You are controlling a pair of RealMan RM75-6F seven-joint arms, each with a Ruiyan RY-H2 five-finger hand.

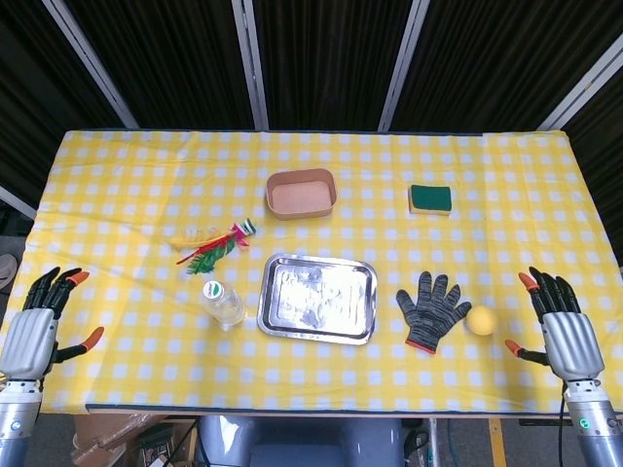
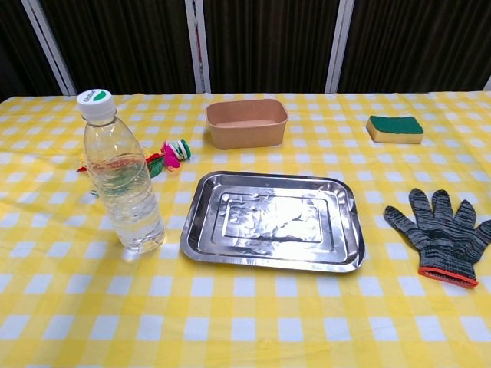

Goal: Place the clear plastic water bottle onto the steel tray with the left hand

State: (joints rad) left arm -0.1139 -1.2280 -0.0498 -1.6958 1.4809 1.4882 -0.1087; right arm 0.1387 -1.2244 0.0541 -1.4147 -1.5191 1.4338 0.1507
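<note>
Yellow-checked tabletop (image 1: pixel 127 175): clear plastic water bottle (image 2: pixel 123 184) stands upright just left of the empty steel tray (image 2: pixel 192 230), untouched; left robot hand (image 1: pixel 39 326) and right robot hand (image 1: pixel 560 321) open, empty, well apart at the edges; nothing done yet.

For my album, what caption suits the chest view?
Upright clear water bottle beside an empty steel tray.

Bottle (image 1: pixel 223 304) upright just left of tray (image 1: pixel 318 299), left hand moving, right hand idle
</note>
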